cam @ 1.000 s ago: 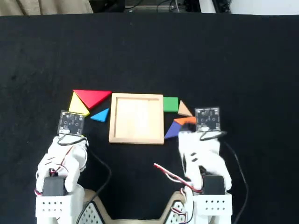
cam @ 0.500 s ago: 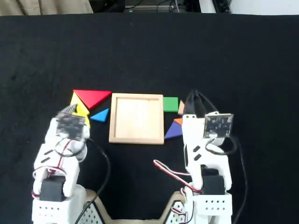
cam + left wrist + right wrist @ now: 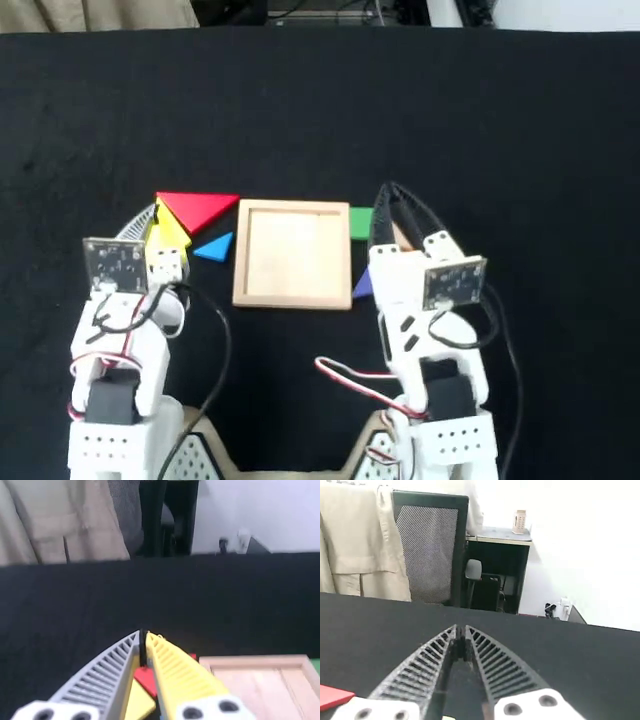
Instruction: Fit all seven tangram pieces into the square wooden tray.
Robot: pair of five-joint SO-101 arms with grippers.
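A black tabletop (image 3: 320, 110) carries everything, with a chair and pale cloth in the room behind. The square wooden tray (image 3: 292, 255) lies in the middle between the two arms, with no pieces in it. The left hand (image 3: 142, 636) is closed, fingertips touching, above the yellow triangle (image 3: 165, 235), with its tips near the red triangle (image 3: 198, 208) left of the tray. The right hand (image 3: 460, 630) is closed too, over the pieces right of the tray. A green square (image 3: 363, 222) touches the tray's far right edge. A dark blue piece (image 3: 361, 285) is partly hidden under the right arm. A small blue triangle (image 3: 214, 247) lies just left of the tray.
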